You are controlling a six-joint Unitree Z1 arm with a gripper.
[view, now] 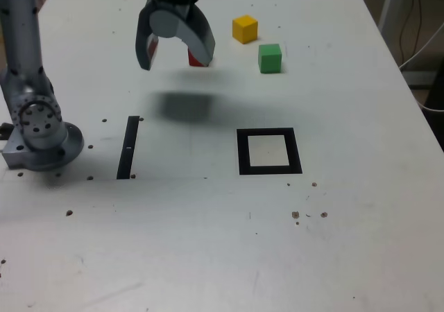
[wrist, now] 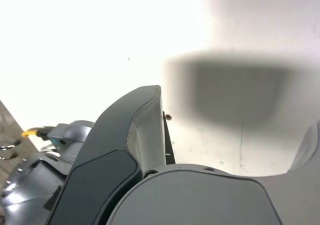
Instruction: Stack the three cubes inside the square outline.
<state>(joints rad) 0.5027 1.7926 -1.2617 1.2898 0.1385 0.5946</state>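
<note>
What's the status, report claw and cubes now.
Claw open, empty, above table. Red cube partly hidden behind it; yellow cube, green cube in view. Square outline unobstructed, no cubes inside.

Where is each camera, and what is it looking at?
Exterior view: off the arm, up high, looking down across the table at the cubes and the square outline; the gripper and part of the arm show.
Wrist view: on the wrist, looking past the open gripper at the tabletop; some grey robot body shows too.
Both share: gripper, tabletop, gripper's shadow.
</note>
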